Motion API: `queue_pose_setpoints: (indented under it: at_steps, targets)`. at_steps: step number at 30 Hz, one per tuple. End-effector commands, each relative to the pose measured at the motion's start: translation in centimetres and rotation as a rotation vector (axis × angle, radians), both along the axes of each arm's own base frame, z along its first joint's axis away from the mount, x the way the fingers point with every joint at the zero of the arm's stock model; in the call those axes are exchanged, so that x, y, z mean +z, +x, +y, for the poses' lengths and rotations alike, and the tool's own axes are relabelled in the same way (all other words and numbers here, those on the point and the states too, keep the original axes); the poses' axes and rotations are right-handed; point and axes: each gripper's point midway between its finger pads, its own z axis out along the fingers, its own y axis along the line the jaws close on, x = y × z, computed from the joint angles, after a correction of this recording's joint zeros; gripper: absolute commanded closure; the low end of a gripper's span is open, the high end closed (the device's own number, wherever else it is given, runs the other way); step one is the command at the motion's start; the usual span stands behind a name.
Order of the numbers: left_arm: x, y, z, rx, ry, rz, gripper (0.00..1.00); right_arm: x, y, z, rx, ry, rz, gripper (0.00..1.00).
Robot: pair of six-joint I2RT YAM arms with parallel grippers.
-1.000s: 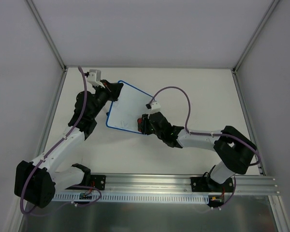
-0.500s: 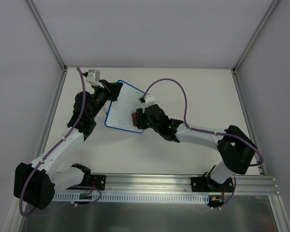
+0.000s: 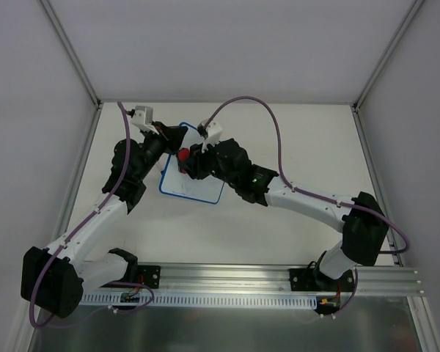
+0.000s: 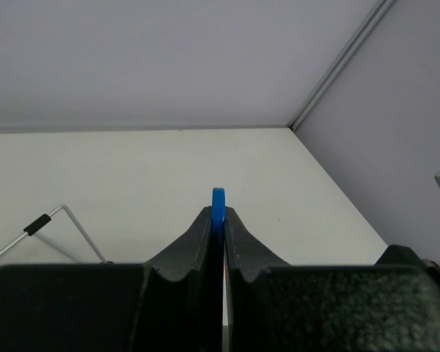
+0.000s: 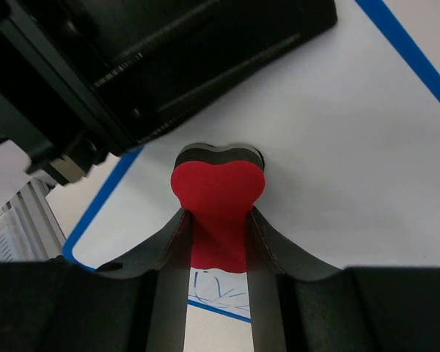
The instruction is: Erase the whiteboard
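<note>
1. Left claw [image 3: 177, 138]: clamped shut on the board [image 3: 193, 187], at its far corner. In the wrist view my 2 fingers [image 4: 198, 238] squeeze the blue rim [image 4: 218, 199]. The rim sits edge-on between them and pokes out past the tips.
2. Right claw [image 3: 185, 158]: closed on the eraser [image 3: 182, 155]. In the wrist view my 2 fingers [image 5: 172, 235] pinch its narrow red waist. The heart-shaped red end sticks out past the tips, with a dark layer under it.
3. Board: over the far-left part of the table [image 3: 293, 139], white face towards the top camera, turned at an angle to the table edges. Can't tell if it lies flat or is tipped up.
4. The eraser's end is over the board's white face, near the far corner, just beside the left claw's black body. Can't tell if it's actually pressing on the surface.
5. Blue pen marks [image 5: 218, 287] sit on the board close to the rim, showing between my right fingers behind the eraser's end.
6. Right arm [image 3: 308, 205] reaches across from the right side, with the purple cable [image 3: 242, 98] looping above its wrist. Left arm [image 3: 95, 216] comes up the left side.
7. The left wrist view also catches a thin wire [image 4: 35, 224] with a black sleeve, up off the table left of the claw. Can't say what it belongs to.
</note>
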Motion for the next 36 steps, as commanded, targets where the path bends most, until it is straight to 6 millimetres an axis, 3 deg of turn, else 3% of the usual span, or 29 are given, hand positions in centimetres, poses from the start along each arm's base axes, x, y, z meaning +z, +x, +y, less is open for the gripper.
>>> queue_pose_setpoints:
  at_steps: [1, 5, 9, 18, 19, 23, 25, 26, 30, 36]
  targets:
    - [0.2, -1.5, -1.5, -0.098, -0.005, -0.011, 1.00, 5.0, -0.5, 1.3, 0.054, 0.087, -0.075, 1.00]
    - [0.1, -1.6, -1.6, -0.105, -0.003, -0.011, 1.00, 6.8, -0.6, 1.7, 0.066, 0.103, -0.095, 1.00]
    - [0.3, -1.6, -1.5, -0.099, 0.003, -0.020, 1.00, 6.3, -0.9, 2.0, 0.076, 0.078, -0.078, 1.00]
    - [1.3, -1.0, -1.4, -0.085, 0.018, -0.049, 1.00, -1.9, -1.5, 0.4, 0.038, -0.065, 0.076, 1.00]
    - [1.4, -0.9, -1.5, -0.085, 0.018, -0.050, 1.00, -3.9, -1.6, -0.3, 0.024, -0.100, 0.097, 1.00]
    - [1.7, -0.9, -1.5, -0.087, 0.015, -0.054, 1.00, -8.5, -1.5, -2.8, -0.046, -0.155, 0.149, 1.00]
    - [1.8, -0.9, -1.5, -0.089, 0.012, -0.054, 1.00, -9.3, -1.0, -3.9, -0.084, -0.131, 0.169, 1.00]
    - [1.9, -0.9, -1.6, -0.090, 0.012, -0.055, 1.00, -11.1, -1.2, -4.9, -0.100, -0.157, 0.191, 1.00]
    - [1.7, -0.9, -1.7, -0.096, 0.005, -0.046, 1.00, -13.4, -0.2, -7.2, -0.155, -0.160, 0.216, 1.00]
    - [1.4, -1.0, -1.8, -0.101, -0.002, -0.034, 1.00, -17.0, 1.1, -8.7, -0.195, -0.173, 0.282, 1.00]
